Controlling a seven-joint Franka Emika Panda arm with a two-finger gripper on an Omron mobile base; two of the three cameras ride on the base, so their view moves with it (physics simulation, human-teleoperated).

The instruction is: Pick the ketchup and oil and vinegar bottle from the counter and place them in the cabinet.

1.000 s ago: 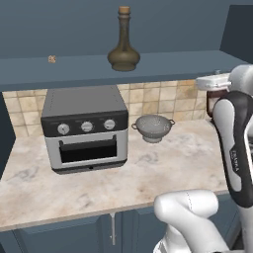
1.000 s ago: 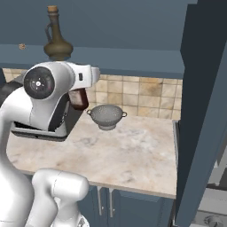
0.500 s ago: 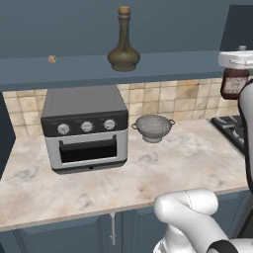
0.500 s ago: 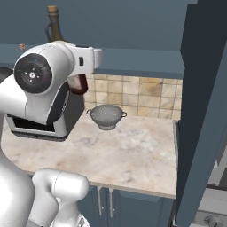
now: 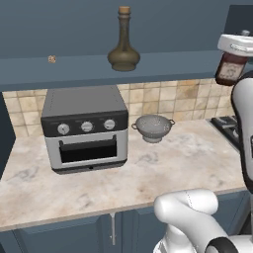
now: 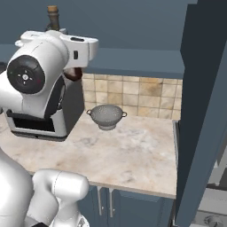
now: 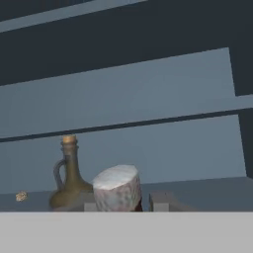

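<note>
The ketchup (image 5: 229, 70), a small dark red bottle with a pale label, hangs at the far right at the height of the cabinet's shelf edge, with my gripper (image 5: 232, 58) shut on it. In the hand view the ketchup (image 7: 117, 188) sits between my fingertips (image 7: 160, 201). The oil and vinegar bottle (image 5: 123, 43), an olive flask with a cork, stands upright on the cabinet shelf (image 5: 74, 69), well left of the ketchup. It also appears in the hand view as the flask (image 7: 69, 175) left of the ketchup. The counter (image 5: 188, 158) lies below.
A grey toaster oven (image 5: 85, 128) stands on the counter's left part, and a metal colander (image 5: 153, 127) sits beside it by the tiled backsplash. A small tan object (image 5: 51, 59) lies on the shelf at the left. A black stove hob adjoins the counter's right end.
The arm has lifted the ketchup up and to the right, from backsplash height to the level of the cabinet shelf. The flask has stayed in place.
</note>
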